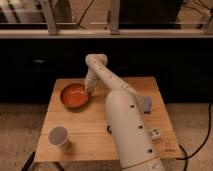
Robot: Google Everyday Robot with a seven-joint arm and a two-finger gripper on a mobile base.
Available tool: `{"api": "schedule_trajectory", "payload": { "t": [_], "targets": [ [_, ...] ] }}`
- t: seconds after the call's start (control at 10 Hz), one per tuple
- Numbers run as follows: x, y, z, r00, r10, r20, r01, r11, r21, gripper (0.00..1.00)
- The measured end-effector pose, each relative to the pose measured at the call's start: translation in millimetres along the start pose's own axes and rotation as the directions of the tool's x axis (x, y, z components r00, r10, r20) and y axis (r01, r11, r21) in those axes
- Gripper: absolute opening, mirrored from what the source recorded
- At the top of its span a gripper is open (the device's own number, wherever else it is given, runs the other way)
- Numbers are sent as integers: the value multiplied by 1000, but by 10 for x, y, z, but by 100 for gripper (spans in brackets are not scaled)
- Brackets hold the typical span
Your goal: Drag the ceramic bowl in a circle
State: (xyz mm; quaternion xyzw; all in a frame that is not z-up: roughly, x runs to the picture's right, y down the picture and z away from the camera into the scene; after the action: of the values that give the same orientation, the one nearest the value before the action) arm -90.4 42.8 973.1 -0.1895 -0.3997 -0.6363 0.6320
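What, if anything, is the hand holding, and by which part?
Cannot tell. The hand sits at the ceramic bowl, at its rim on the picture's right; whether it grips it there can't be made out.

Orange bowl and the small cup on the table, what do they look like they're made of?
The ceramic bowl looks like glazed ceramic: glossy orange-red with a darker rim. The cup is matte whitish-grey, maybe paper or plastic; hard to tell. The table looks like light wood. The claw sits at the bowl's rim, on the side toward the table's middle.
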Motion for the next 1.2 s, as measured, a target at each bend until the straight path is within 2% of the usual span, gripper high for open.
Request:
{"api": "schedule_trajectory", "payload": {
  "t": [0.6, 0.9, 1.0, 1.2],
  "targets": [
    [-198, 554, -181, 1000, 15, -22, -14, 999, 33, 0],
    [-506, 947, -330, 998, -38, -41, 39, 999, 26, 0],
    [-702, 1119, -364, 996, -71, -47, 72, 997, 21, 0],
    [-1020, 1237, -340, 992, -116, -48, 118, 993, 20, 0]
  ]
}}
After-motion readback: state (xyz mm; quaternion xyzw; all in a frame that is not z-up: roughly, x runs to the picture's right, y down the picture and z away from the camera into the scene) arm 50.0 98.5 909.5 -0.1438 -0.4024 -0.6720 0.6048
